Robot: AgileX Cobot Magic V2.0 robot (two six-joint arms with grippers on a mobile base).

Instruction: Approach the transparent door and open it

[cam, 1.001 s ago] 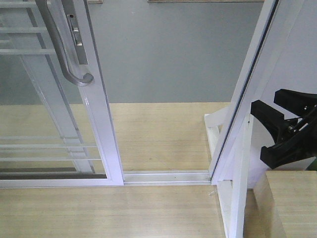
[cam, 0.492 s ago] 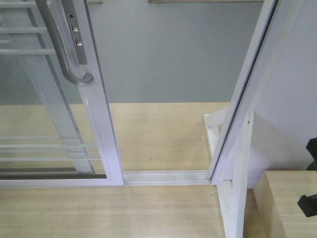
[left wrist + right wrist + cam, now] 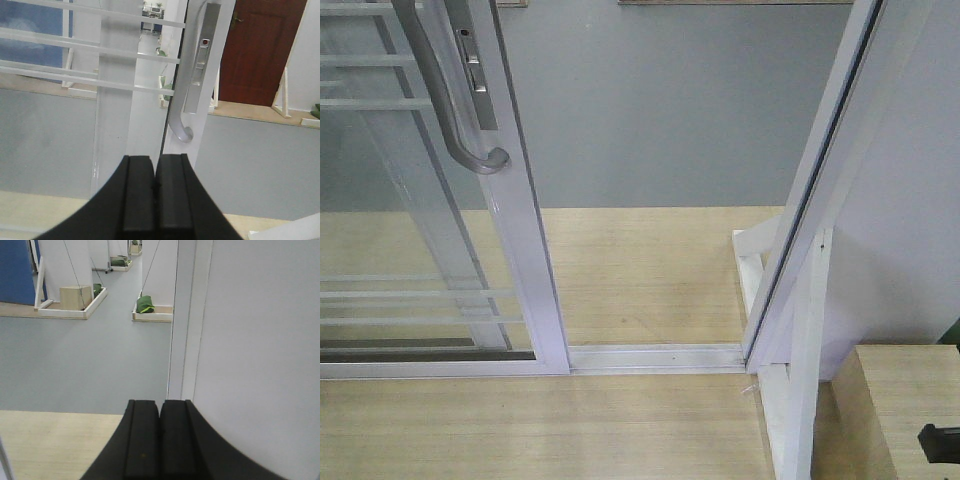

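The transparent door [image 3: 525, 250] stands at the left of the front view, a white-framed glass panel with thin white bars and a long grey curved handle [image 3: 445, 95]. It is slid aside, so a gap lies between its stile and the white frame post [image 3: 810, 200]. In the left wrist view my left gripper [image 3: 155, 161] is shut and empty. It sits just below the handle's [image 3: 181, 131] lower end, short of the door [image 3: 207, 115]. My right gripper [image 3: 160, 405] is shut and empty, facing the post [image 3: 182, 315]. Only a black corner of the right arm [image 3: 938, 441] shows in the front view.
A metal floor track [image 3: 655, 357] crosses the gap. A white wooden base [image 3: 752, 270] and a light wooden block [image 3: 910, 410] stand by the post. Grey floor [image 3: 660, 110] lies beyond. A white wall panel [image 3: 260, 340] is close on the right, and a brown door [image 3: 260, 50] stands far back.
My right gripper has dropped from the middle right of the front view to its bottom right corner, almost out of sight. The door and handle have not moved.
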